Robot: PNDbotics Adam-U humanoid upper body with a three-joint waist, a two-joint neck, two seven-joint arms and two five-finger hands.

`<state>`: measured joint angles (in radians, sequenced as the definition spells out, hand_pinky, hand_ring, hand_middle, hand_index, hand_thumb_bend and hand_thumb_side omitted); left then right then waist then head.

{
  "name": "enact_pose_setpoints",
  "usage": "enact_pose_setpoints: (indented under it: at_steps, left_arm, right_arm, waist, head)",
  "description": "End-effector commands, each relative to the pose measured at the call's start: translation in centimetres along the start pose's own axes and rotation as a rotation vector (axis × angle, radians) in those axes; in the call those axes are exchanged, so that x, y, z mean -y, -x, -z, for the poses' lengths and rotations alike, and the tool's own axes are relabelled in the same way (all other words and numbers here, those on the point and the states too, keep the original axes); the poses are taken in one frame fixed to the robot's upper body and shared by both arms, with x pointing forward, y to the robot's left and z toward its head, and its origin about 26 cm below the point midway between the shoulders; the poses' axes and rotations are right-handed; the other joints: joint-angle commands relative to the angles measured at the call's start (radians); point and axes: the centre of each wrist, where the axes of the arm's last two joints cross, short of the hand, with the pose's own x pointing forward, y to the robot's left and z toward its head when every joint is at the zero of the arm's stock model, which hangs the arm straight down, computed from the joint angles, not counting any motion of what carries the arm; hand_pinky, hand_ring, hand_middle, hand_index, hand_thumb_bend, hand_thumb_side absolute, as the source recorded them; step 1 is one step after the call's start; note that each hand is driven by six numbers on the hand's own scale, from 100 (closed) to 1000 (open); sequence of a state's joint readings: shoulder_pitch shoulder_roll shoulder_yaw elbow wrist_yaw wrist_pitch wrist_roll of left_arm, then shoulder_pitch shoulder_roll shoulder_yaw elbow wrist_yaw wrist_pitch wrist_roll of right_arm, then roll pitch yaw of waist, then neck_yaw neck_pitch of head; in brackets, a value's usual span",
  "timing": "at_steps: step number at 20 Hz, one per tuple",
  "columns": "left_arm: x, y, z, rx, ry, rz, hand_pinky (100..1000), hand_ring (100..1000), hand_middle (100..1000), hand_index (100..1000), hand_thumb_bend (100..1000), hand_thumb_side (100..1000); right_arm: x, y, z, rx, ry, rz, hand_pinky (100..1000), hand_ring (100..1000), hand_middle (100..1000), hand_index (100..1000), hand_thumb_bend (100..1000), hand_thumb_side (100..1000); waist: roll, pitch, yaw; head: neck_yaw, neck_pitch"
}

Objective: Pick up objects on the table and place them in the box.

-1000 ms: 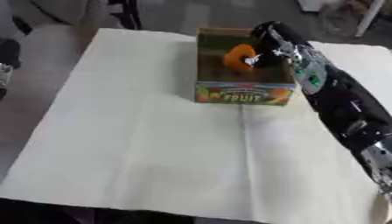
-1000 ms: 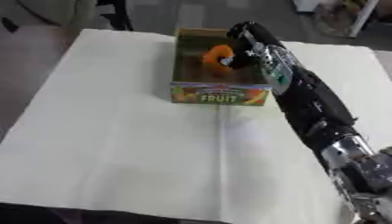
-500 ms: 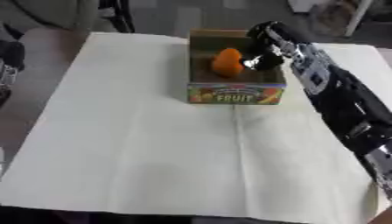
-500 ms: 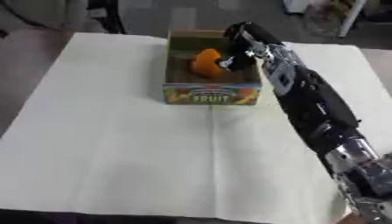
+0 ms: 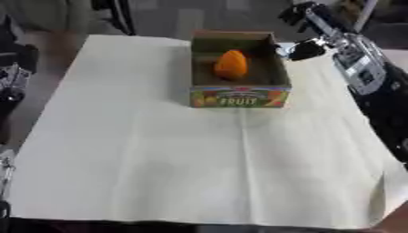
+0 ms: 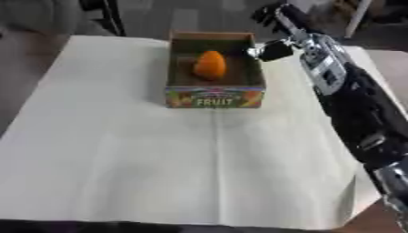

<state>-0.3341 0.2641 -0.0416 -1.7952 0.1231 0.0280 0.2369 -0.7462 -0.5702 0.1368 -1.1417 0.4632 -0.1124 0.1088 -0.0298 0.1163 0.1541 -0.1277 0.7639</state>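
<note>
An orange, egg-shaped object lies inside the cardboard box, whose front panel reads FRUIT. My right hand hangs above and to the right of the box's far right corner, fingers relaxed and open, holding nothing. The hand is apart from the orange object. My left hand shows only as dark parts at the left edge of the left eye view; its fingers cannot be made out.
The box stands at the far middle of a table covered with a cream cloth. Dark chair legs and floor lie beyond the far edge. My right forearm runs along the table's right side.
My right hand has let go of the orange object, which now lies in the box, and has lifted away to the right of the box. The camera has shifted a little.
</note>
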Motion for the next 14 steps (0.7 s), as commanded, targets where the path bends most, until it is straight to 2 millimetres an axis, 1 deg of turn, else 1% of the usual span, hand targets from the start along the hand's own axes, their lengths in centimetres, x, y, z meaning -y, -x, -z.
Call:
enact_pose_setpoints:
  at_steps: [1, 2, 3, 4, 9, 14]
  left_arm:
    - [-0.7, -0.6, 0.4, 0.026, -0.013, 0.026, 611, 608, 582, 721, 657, 376]
    - [-0.8, -0.5, 0.3, 0.024, -0.015, 0.027, 611, 608, 582, 722, 657, 376]
    - [-0.8, -0.5, 0.3, 0.023, -0.016, 0.029, 612, 608, 582, 721, 677, 349]
    - [-0.8, -0.5, 0.3, 0.022, -0.016, 0.029, 612, 608, 582, 721, 657, 376]
    - [-0.9, -0.3, 0.2, 0.011, -0.016, 0.030, 612, 608, 583, 721, 658, 380]
    - [-1.0, -0.2, 0.2, 0.003, -0.011, 0.034, 613, 610, 584, 722, 664, 386]
  right_arm:
    - [3.2, -0.6, -0.9, 0.025, 0.082, 0.019, 637, 739, 680, 798, 433, 239]
    - [3.4, -0.5, -1.4, 0.018, 0.097, 0.035, 633, 737, 676, 796, 433, 238]
    - [3.4, -0.4, -1.8, 0.013, 0.110, 0.053, 630, 737, 673, 796, 434, 238]
    - [3.4, -0.3, -2.2, 0.007, 0.121, 0.074, 628, 736, 671, 796, 434, 238]
    - [3.3, 0.2, -4.0, -0.018, 0.179, 0.199, 613, 730, 657, 791, 436, 237]
    - [2.8, 0.5, -5.5, -0.040, 0.233, 0.318, 601, 724, 643, 785, 438, 238]
  waist:
    - [0.002, -0.017, -0.008]
    - [0.003, -0.016, -0.014]
    - [0.003, -0.016, -0.018]
    - [0.003, -0.016, -0.024]
    - [0.005, -0.015, -0.050]
    - [0.006, -0.012, -0.061]
  head:
    - [0.012, 0.006]
    - [0.015, 0.006]
    - [0.016, 0.006]
    - [0.018, 0.006]
    - [0.027, 0.006]
    - [0.032, 0.006]
